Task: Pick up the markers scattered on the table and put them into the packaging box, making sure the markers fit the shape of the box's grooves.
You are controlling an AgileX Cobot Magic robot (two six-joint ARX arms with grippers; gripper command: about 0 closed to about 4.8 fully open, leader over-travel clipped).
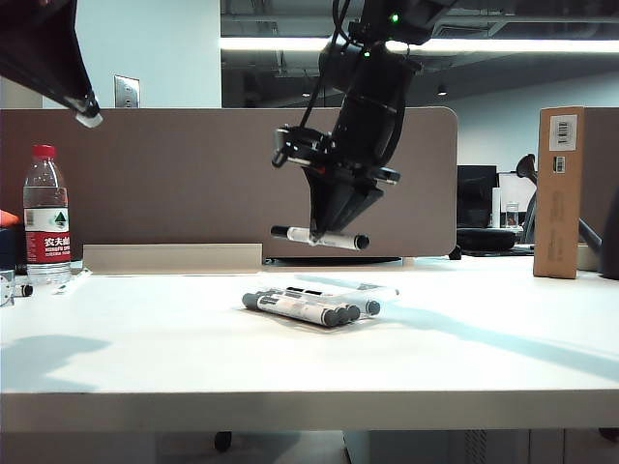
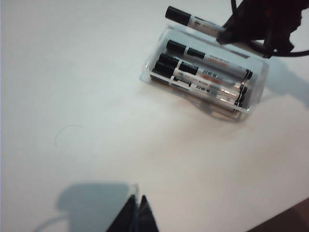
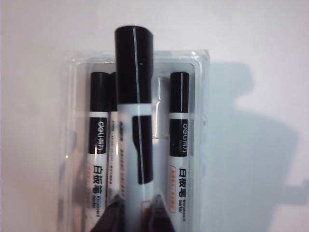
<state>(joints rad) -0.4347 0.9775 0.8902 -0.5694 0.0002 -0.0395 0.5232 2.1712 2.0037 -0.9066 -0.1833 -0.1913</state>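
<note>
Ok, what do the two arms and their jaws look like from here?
The right arm is glossy black and bulky, with black cables looped along it and a green light near the top; the right gripper ends in dark, tapered jaws. The left gripper shows only as black pointed tips with a clear edge.

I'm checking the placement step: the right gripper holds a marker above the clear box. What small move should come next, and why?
Probably lower it straight down. The right gripper is shut on the held marker, which hangs lengthwise over the free groove between the markers already in the packaging box. The left gripper waits well aside, shut.
</note>
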